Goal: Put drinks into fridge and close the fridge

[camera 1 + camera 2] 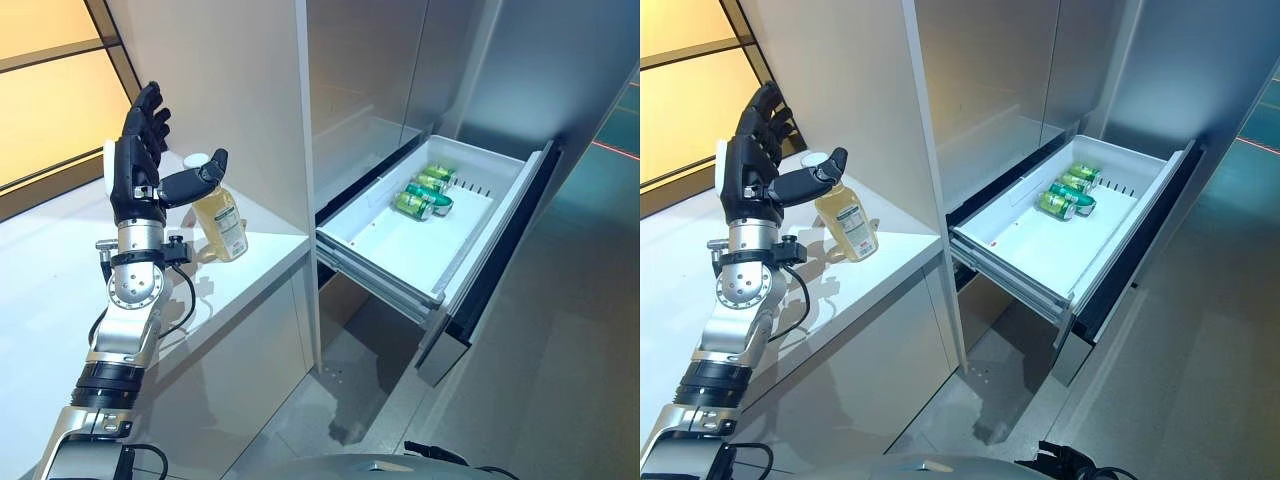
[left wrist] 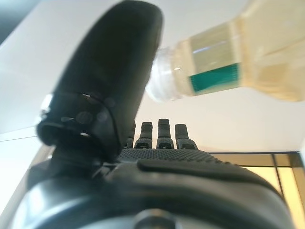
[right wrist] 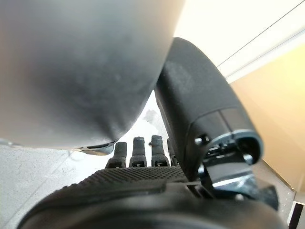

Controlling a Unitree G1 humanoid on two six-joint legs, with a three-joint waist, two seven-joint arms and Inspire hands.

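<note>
Here, a white counter [image 1: 250, 265] runs along the robot's left side and ends at a tall white panel [image 1: 230, 90], beyond which the fridge's drawer [image 1: 470, 255] stands pulled out over a grey floor [image 1: 560, 380]. Four green cans [image 1: 424, 192] lie on their sides at the drawer's far end; the rest of its white bottom is bare. A bottle [image 1: 222, 220] of pale yellow drink with a white cap stands upright on the counter, near its front edge and just beside the panel. The left hand [image 1: 140, 160] is raised beside the bottle, fingers straight and spread, thumb [image 1: 195, 180] reaching across the bottle's neck without gripping it. The right hand [image 3: 143, 183] shows only in its own wrist view, fingers extended, holding nothing. Amber wall panels [image 1: 50, 90] rise behind the counter.
</note>
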